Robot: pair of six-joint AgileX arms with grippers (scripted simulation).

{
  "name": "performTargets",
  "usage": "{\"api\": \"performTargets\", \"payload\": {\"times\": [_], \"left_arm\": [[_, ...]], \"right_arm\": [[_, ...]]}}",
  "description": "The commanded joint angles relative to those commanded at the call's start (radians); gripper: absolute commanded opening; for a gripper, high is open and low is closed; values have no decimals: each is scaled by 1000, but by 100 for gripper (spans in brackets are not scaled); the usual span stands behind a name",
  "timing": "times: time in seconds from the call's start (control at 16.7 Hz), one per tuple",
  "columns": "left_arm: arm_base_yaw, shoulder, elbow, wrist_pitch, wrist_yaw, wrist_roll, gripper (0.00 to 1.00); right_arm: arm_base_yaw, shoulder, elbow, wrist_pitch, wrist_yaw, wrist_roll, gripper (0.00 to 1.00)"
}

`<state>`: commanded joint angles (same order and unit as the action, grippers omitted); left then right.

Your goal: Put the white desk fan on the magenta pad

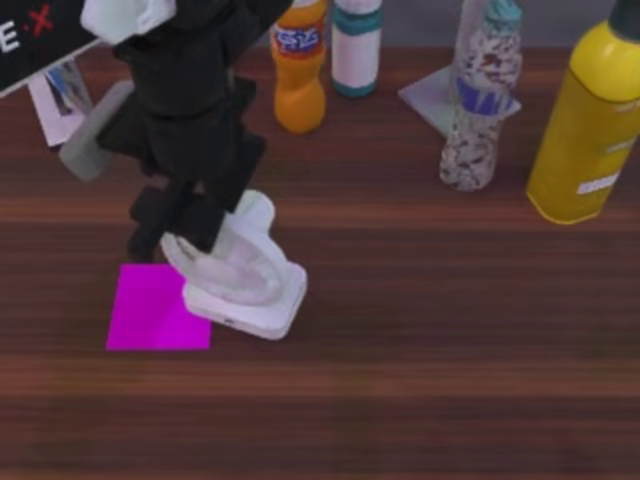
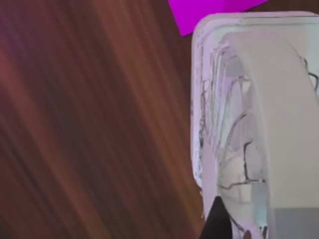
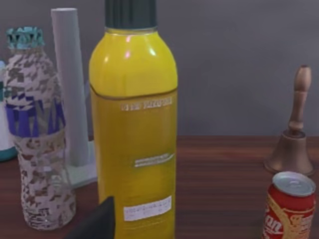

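The white desk fan [image 1: 250, 280] stands just left of the table's middle, with its base edge overlapping the right side of the magenta pad [image 1: 150, 310]. My left gripper [image 1: 195, 232] comes down from the back and is shut on the fan's grille ring. In the left wrist view the fan [image 2: 259, 114] fills the right part of the frame, one black fingertip [image 2: 217, 221] lies against it, and a corner of the pad [image 2: 209, 12] shows beyond. My right gripper [image 3: 102, 221] is out of the top view, parked facing the yellow bottle.
Along the back stand an orange bottle [image 1: 300, 70], a white bottle [image 1: 356, 45], a patterned clear bottle [image 1: 482, 110] and a tall yellow bottle [image 1: 590, 120]. A grey object [image 1: 95, 135] lies at back left. A bell [image 3: 293, 139] and red can [image 3: 289, 204] sit near the right arm.
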<state>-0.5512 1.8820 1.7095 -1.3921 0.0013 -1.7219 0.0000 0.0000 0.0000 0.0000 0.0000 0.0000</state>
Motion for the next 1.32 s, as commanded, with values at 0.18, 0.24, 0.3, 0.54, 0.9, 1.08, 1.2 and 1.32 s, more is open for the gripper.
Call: {"api": "performTargets", "payload": {"times": [0.18,0.24,0.3,0.54,0.9,1.08,1.2,1.32], "left_arm": [[147,-38,-40,0,0,-61,0],[189,-50,-52,-1,0,-80,0],[222,-60,-62,-1,1,-96,0],[256,-72,-74,-1,1,-116,0],[255,-65,-130,64,1,-113,0],[257,-59,-191,129,1,-114,0],[257,-59,-196,133,1,-114,0],[257,-59,-196,133,1,-114,0]], "right_arm": [[0,0,0,0,0,0,100],[0,0,0,0,0,0,100],[0,0,0,0,0,0,100],[0,0,0,0,0,0,100],[0,0,0,0,0,0,100],[0,0,0,0,0,0,100],[0,0,0,0,0,0,100],[0,0,0,0,0,0,100]]}}
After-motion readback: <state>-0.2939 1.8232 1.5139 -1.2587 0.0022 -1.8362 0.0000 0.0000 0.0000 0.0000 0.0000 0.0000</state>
